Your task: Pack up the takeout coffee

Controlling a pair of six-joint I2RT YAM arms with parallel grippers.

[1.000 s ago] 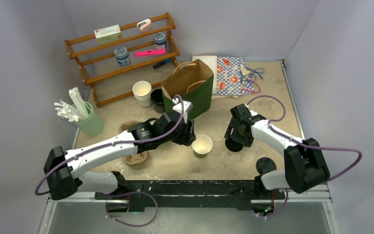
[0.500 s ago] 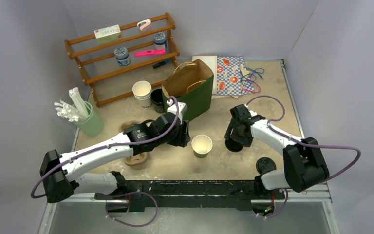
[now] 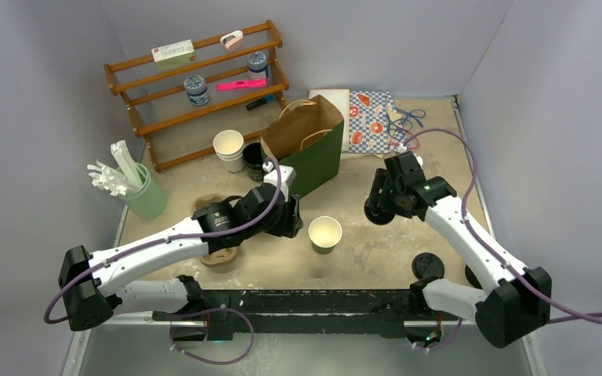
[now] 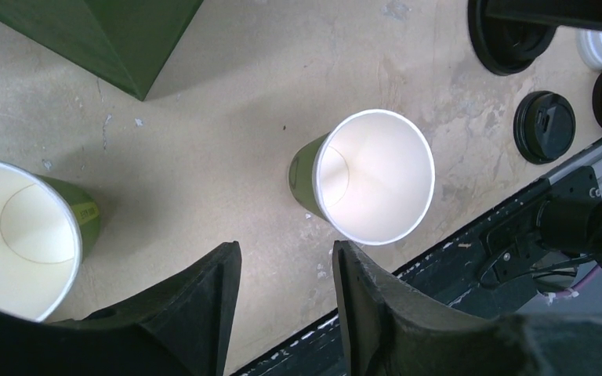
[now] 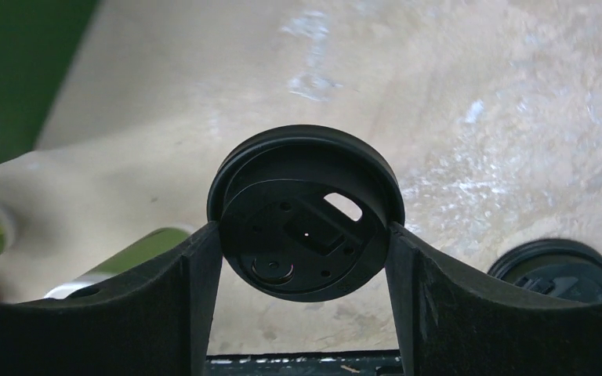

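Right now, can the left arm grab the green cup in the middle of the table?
Probably yes. The left arm's jaws stand open and empty, the green cup stands upright just ahead of them, and only bare table lies between.

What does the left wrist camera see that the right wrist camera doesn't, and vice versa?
Only the left wrist view: the left claw, open and empty, and the white inside of a lidless green cup. Only the right wrist view: the sip hole of the black sip lid pinched in the right claw. Both: the green bag and a loose black lid on the table.
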